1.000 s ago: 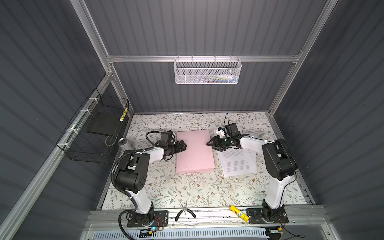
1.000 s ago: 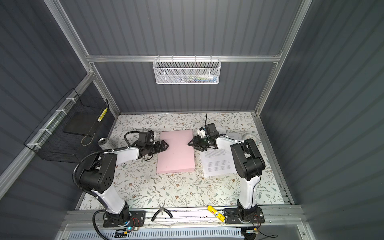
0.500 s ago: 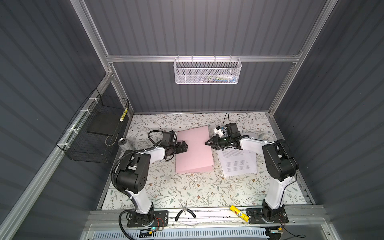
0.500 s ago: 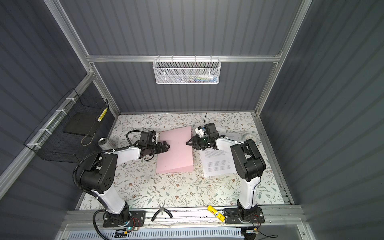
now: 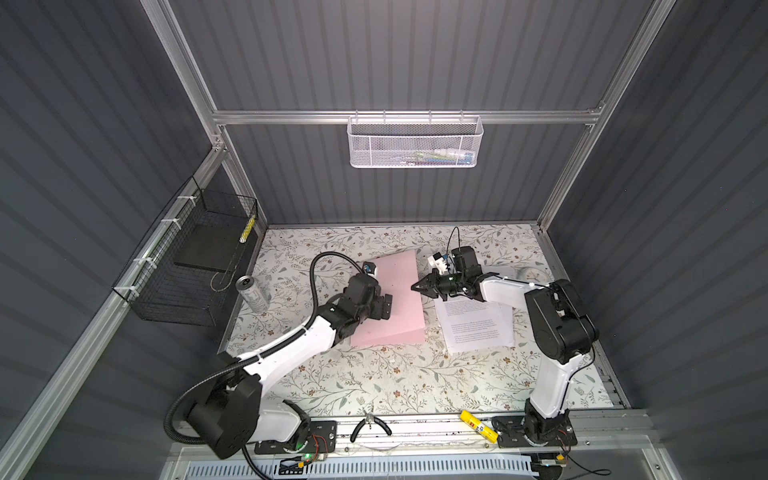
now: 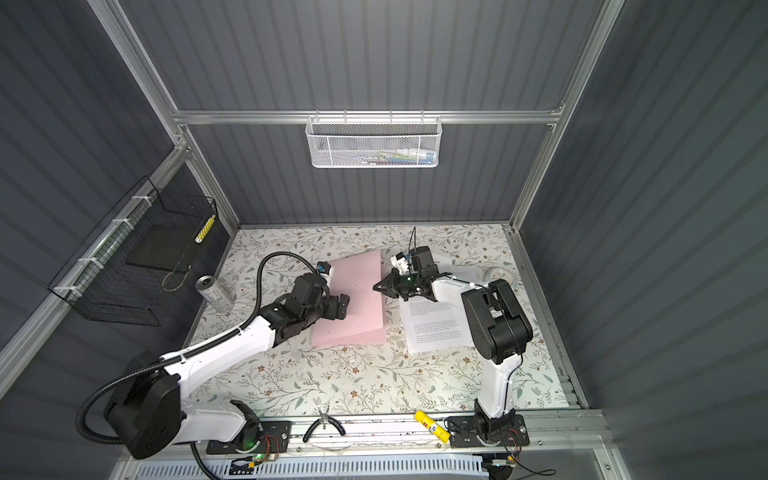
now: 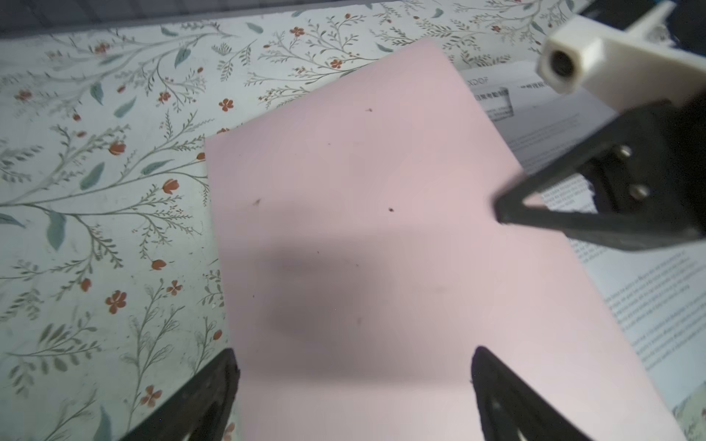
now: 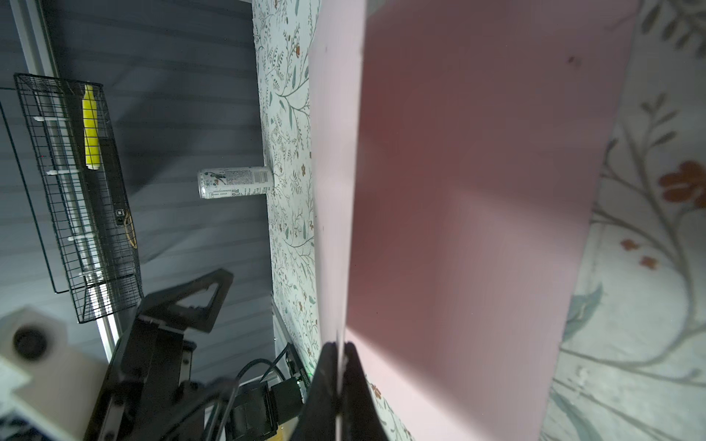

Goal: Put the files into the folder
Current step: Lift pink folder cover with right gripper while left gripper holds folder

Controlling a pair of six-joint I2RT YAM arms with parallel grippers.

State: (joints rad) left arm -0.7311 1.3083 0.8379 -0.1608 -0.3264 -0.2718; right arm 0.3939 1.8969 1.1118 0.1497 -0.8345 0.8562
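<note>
Floral tabletop [image 5: 374, 382]: thin pale pink folder [image 5: 399, 291] is being opened.
Its edge is pinched by the right gripper [image 5: 414, 286]; left gripper [image 5: 385, 309] is spread empty; white printed sheets [image 5: 478, 332] at 3 o'clock are due next.

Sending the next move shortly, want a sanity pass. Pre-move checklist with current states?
1. Right end effector shut on folder cover edge: ok.
2. Cover raised off lower leaf, gap visible: ok.
3. Left end effector open, empty, above folder: ok.
4. Files on table beside folder, none inside: ok.
5. Files stacked square: not ok, slightly fanned.
6. Folder interior near spine clear: cannot tell.
</note>
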